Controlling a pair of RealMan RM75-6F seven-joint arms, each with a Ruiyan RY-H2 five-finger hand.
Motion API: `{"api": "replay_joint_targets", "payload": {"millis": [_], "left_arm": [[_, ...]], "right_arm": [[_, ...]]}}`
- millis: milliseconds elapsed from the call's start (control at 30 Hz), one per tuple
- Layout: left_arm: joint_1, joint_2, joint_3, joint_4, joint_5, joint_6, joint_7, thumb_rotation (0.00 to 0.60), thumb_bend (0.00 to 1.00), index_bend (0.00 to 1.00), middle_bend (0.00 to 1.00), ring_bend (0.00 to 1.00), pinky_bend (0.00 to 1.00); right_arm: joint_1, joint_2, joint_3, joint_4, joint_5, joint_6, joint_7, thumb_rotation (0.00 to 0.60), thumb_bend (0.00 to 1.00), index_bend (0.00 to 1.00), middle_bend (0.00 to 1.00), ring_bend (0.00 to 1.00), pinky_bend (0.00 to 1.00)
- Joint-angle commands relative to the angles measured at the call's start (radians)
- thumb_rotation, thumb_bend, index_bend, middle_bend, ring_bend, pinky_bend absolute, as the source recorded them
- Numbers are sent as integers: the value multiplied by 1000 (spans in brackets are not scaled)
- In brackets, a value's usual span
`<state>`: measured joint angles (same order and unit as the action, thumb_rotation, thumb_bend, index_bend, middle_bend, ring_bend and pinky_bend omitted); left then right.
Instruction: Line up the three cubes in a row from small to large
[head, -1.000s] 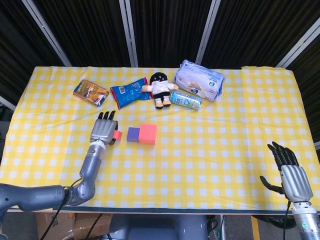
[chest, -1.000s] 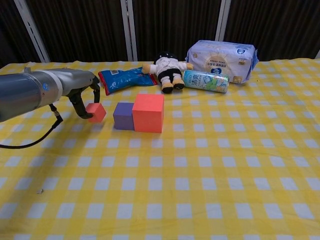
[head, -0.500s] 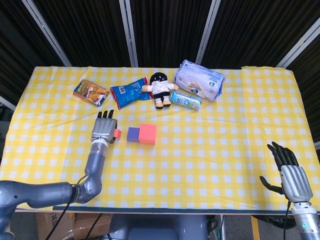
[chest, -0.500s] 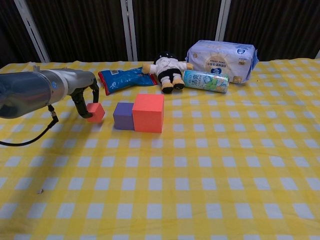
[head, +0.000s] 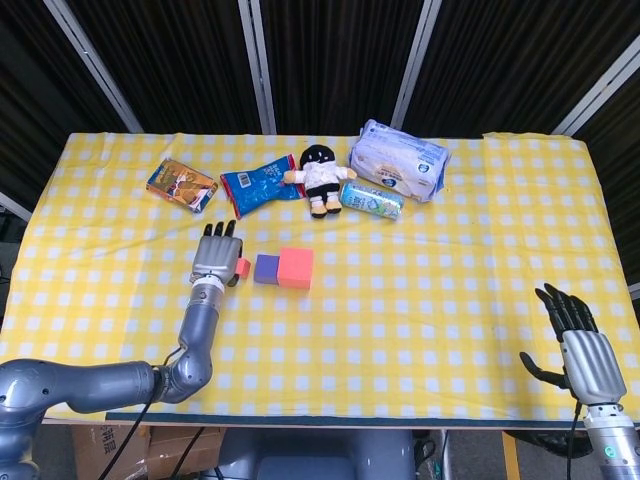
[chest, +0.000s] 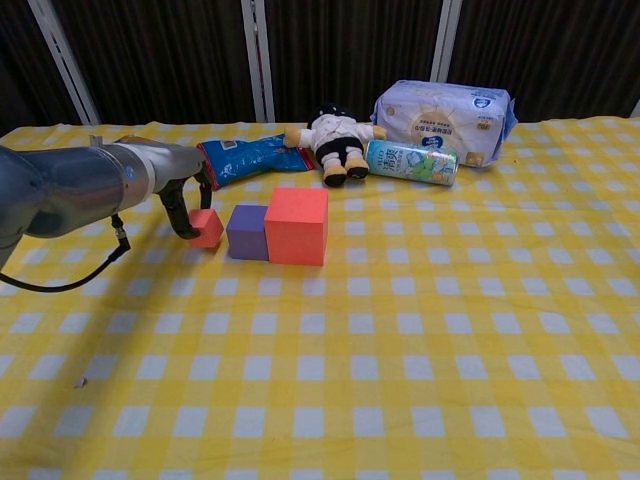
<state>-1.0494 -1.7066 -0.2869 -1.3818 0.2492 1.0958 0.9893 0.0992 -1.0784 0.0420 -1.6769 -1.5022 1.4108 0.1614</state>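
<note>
Small red cube (chest: 208, 227) held by the left hand (head: 217, 261), fingers curled around it, just left of the purple cube (chest: 247, 232); the large red cube (chest: 297, 225) touches the purple one. Right hand (head: 583, 348) at the table's (head: 420, 320) near edge, fingers spread, holding nothing.

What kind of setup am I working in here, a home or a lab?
Likely a lab test bench, not a home: a table under a yellow checked cloth, dark curtains with metal struts behind, and props like foam cubes and a plush doll.

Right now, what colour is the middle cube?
Purple. The middle cube sits between the small one and the big one, clearest in the chest view.
</note>
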Motion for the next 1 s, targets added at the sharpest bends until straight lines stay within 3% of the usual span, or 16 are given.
{"api": "replay_joint_targets", "payload": {"millis": [33, 667, 1000], "left_arm": [[-5, -8, 2, 7, -8, -3, 7, 600, 378, 421, 0, 0, 0], [-20, -50, -8, 47, 12, -14, -16, 600, 375, 409, 0, 0, 0], [-20, -55, -7, 46, 19, -5, -17, 600, 276, 332, 0, 0, 0]], "right_arm": [[0, 1, 0, 0, 0, 0, 1, 600, 344, 0, 0, 0, 0], [1, 2, -2, -2, -1, -3, 3, 600, 345, 0, 0, 0, 0], [0, 3, -4, -1, -6, 0, 3, 600, 345, 0, 0, 0, 0]]}}
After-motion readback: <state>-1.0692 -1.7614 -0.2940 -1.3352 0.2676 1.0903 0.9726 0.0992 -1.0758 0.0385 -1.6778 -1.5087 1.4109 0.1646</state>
